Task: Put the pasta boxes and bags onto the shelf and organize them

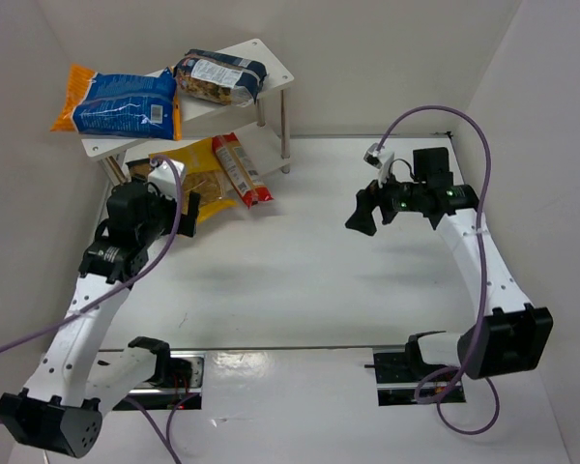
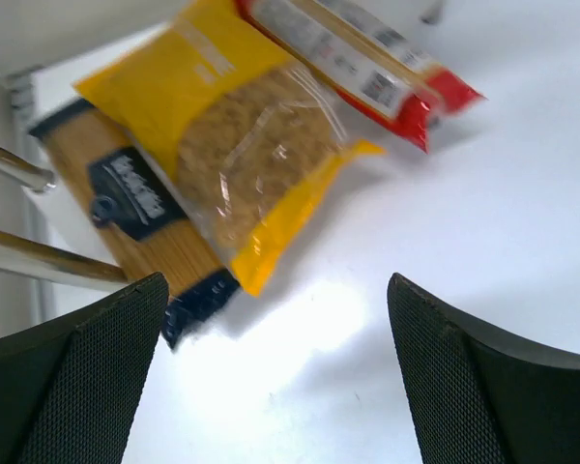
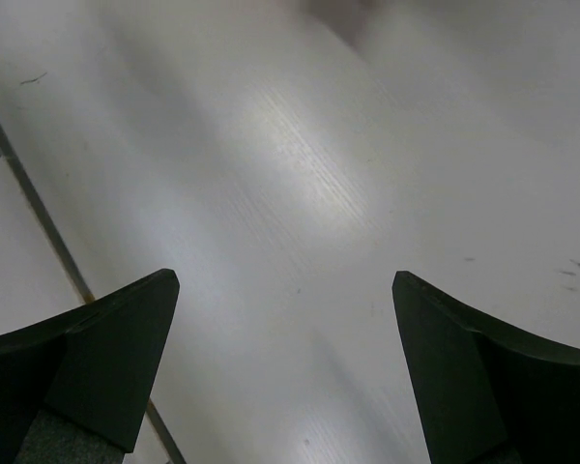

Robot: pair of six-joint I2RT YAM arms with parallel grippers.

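White tabletop (image 1: 319,261) carries the shelf (image 1: 271,58) at eleven o'clock, with a blue-and-orange bag (image 1: 121,101) and a dark-blue-and-clear bag (image 1: 217,77) on top. Beneath the top board lie a yellow bag (image 2: 242,145), a red packet (image 2: 367,68) and a spaghetti packet (image 2: 126,203), their print blurred. Left gripper (image 2: 271,367) and right gripper (image 3: 285,367) gape empty.

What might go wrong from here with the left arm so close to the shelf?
The blue-and-orange bag hangs past the end of the shelf; a knock could tip it off. The yellow bag lies across the spaghetti packet, so the open left gripper may drag both. The shelf's legs sit close beside it.
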